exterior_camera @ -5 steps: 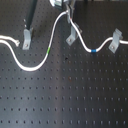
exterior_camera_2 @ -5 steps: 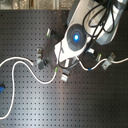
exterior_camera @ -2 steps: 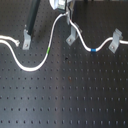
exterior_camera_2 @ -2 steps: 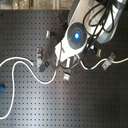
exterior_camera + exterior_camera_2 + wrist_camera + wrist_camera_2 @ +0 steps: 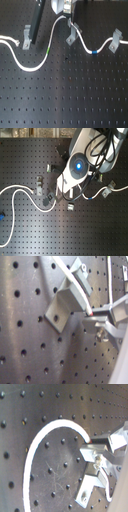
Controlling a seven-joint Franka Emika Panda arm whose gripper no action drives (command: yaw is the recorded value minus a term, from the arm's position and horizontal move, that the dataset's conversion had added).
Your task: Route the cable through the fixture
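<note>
The white cable (image 5: 35, 67) runs from the first exterior view's left past a left clip (image 5: 25, 39). It loops down, rises past its green band (image 5: 47, 50) to my gripper (image 5: 67, 21), then drops over the middle clip (image 5: 72, 35). It passes its blue band (image 5: 94, 51) to the right clip (image 5: 115, 40). The gripper is shut on the cable just beside the middle clip. In the second wrist view the cable arc (image 5: 42, 444) ends at the fingertips (image 5: 95, 451). The first wrist view shows the middle clip (image 5: 65, 301) close to the gripper (image 5: 97, 318). The frayed end is visible.
The clips stand on a black perforated board (image 5: 75, 100). In the second exterior view the arm's body with a blue light (image 5: 77, 164) covers the gripper. The cable's long tail (image 5: 12, 203) loops at the second exterior view's left. A dark post (image 5: 36, 22) leans near the left clip.
The gripper has shifted slightly with the cable, drawing the stretch before the middle clip into a lower arch. The rest of the cable barely moved.
</note>
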